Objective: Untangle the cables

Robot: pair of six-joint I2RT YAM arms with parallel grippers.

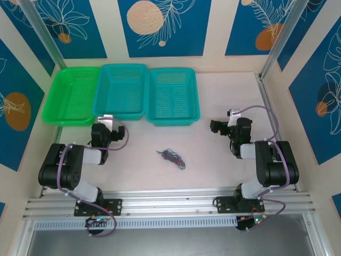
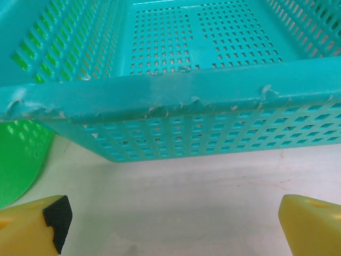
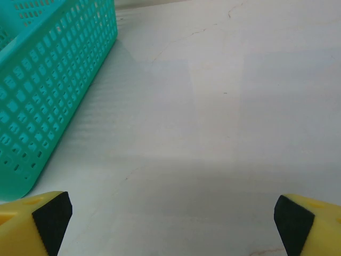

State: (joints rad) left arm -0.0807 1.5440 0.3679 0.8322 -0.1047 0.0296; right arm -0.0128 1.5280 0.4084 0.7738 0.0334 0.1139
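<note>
Left pincer (image 2: 173,221) gapes low before teal basket (image 2: 176,90).

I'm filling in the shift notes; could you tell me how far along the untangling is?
Nothing looks done: the cables lie in one knotted bunch on the table. Nothing is in hand: the left gripper is open, facing a teal basket; the right gripper is open over bare table. All the untangling is left.

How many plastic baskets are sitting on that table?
3, side by side along the far edge: green basket left, teal basket in the middle, second teal basket right.
</note>
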